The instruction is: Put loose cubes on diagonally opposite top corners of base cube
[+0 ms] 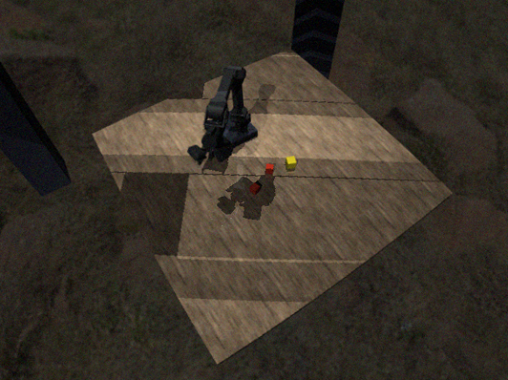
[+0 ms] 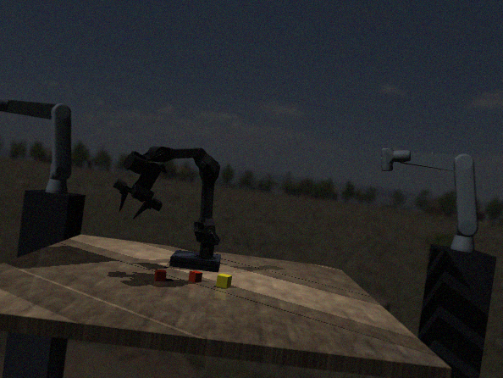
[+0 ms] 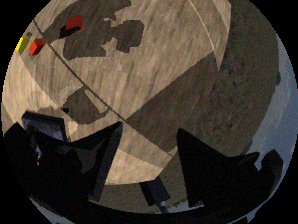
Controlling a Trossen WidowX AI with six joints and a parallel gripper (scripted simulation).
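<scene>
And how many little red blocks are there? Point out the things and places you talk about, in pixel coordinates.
2. One (image 1: 256, 188) (image 2: 160, 275) (image 3: 74, 22) sits in the arm's shadow; the other (image 1: 269, 168) (image 2: 195, 276) (image 3: 36, 46) is between it and the yellow block (image 1: 291, 163) (image 2: 223, 280) (image 3: 22, 43).

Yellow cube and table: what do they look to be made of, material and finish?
Yellow cube: perhaps painted wood or plastic; its faces are one even color with no visible grain, and the finish looks matte, though dim light leaves this open.

Table: apparently wood, light brown, with streaky grain across the top; probably low-sheen.
</scene>
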